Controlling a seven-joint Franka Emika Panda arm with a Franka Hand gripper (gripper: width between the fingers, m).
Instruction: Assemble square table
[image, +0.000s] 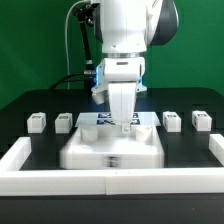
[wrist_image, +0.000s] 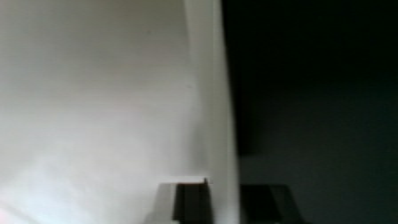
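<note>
Rim wall: the white rim wall lies nearest, just beside the tabletop slab's near edge, and turns up along both of its sides.
Tabletop slab: the tabletop slab lies flat on the dark worktop, inside the wall, looking blurred.
Arm: the arm hangs straight down, its wrist vertical over the slab's far edge.
Pincer: the pincer is closed to a narrow gap and pinches the slab's far edge.
Wrist view: the slab fills one half and the worktop the other; the dark fingertips sit at the slab's edge.
Legs: four legs stand about level with the slab's far edge, apart from it: leg and leg toward the exterior view's left, leg and leg toward its right.
Marker board: the marker board lies just beyond the slab's far edge.
</note>
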